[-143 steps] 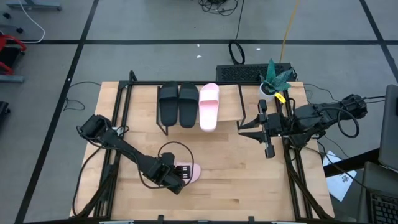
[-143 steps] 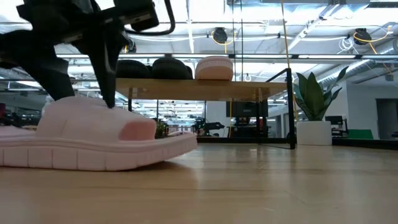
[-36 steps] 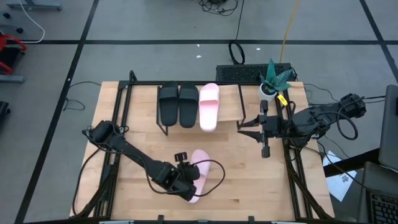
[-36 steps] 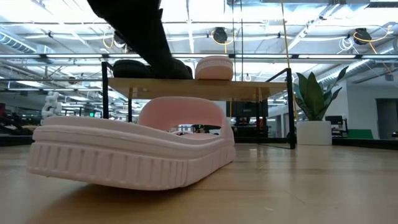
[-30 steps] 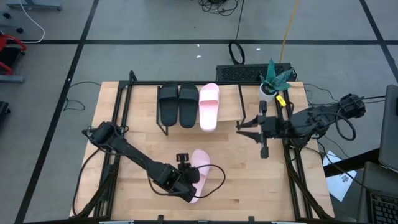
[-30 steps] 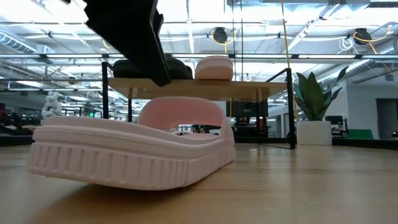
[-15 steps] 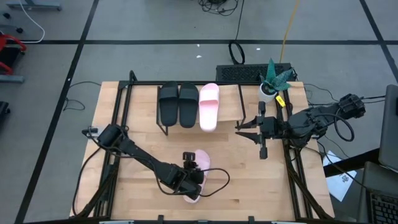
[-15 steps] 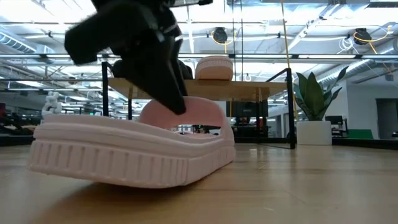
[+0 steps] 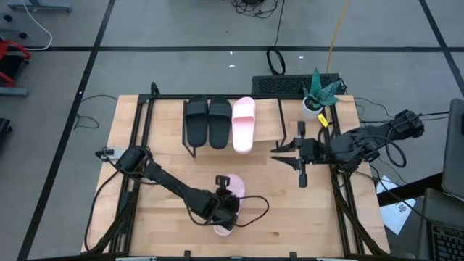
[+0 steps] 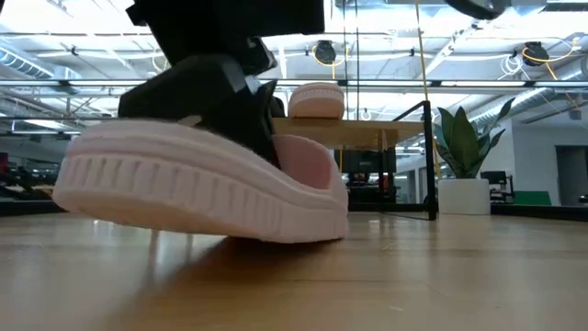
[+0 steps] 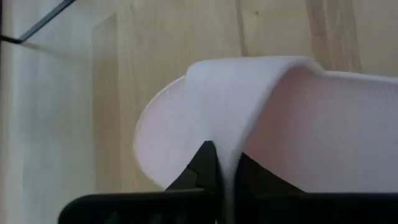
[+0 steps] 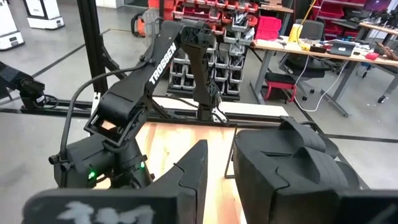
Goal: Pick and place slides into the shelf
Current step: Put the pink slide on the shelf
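- Pink slide (image 9: 229, 204) sits in the lower middle of the high view, on the wooden tabletop (image 9: 290, 210), mostly covered by the left gripper (image 9: 223, 206).
- In the low view this slide (image 10: 184, 188) is tilted, its near end raised off the wood and its far end down by the board.
- Left gripper's fingers (image 11: 202, 165) are clamped on the slide's wide strap (image 11: 249, 106), one finger each side of the thin strap edge in the left wrist view.
- Three more slides rest on the shelf (image 9: 270, 119) in the upper middle of the high view: two black slides (image 9: 208, 122) side by side, then a second pink slide (image 9: 243, 124) just to their right.
- Shelf's right part is bare board.
- Right gripper (image 9: 288, 154) hangs just right of the shelf, in the right-centre of the high view, well apart from the gripped slide; its fingers (image 12: 189, 177) stand apart with nothing between them.
- A potted plant (image 9: 320, 90) stands at the upper right corner of the tabletop.
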Robot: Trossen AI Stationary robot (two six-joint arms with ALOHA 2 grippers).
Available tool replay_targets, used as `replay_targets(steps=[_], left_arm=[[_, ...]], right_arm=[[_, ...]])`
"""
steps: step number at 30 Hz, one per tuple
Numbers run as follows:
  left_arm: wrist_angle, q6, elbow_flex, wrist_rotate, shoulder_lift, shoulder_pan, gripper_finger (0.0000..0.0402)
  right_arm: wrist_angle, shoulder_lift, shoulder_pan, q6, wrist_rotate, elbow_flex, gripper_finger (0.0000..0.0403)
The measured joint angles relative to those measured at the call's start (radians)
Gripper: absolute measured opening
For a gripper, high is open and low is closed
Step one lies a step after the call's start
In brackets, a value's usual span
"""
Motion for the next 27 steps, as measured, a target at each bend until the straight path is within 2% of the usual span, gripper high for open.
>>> replay_targets(steps=[3, 7, 11, 17, 19, 22, 27], left_arm=[[-0.047, -0.019, 0.038, -0.010, -0.006, 0.001, 0.0004], [-0.193, -0.032, 0.167, -0.054, -0.013, 0.000, 0.0003], [-0.300, -0.017, 0.326, -0.182, -0.013, 0.006, 0.0002], [-0.306, 0.098, 0.553, -0.370, -0.016, 0.064, 0.0001], [-0.284, 0.154, 0.609, -0.424, -0.014, 0.100, 0.0001], [-0.163, 0.259, 0.662, -0.469, -0.016, 0.167, 0.0001], [0.061, 0.487, 0.669, -0.517, -0.014, 0.302, 0.0000]], right_arm=[[0.003, 0.009, 0.000, 0.004, 0.000, 0.000, 0.0068], [0.008, 0.011, 0.000, 0.017, 0.010, 0.000, 0.0068], [0.081, 0.006, 0.002, 0.012, 0.049, 0.000, 0.0068], [0.249, -0.039, 0.015, -0.068, 0.049, -0.001, 0.0068], [0.312, -0.067, 0.030, -0.099, 0.049, -0.001, 0.0068], [0.391, -0.118, 0.060, -0.161, 0.048, -0.001, 0.0068], [0.459, -0.188, 0.102, -0.245, 0.049, 0.000, 0.0068]])
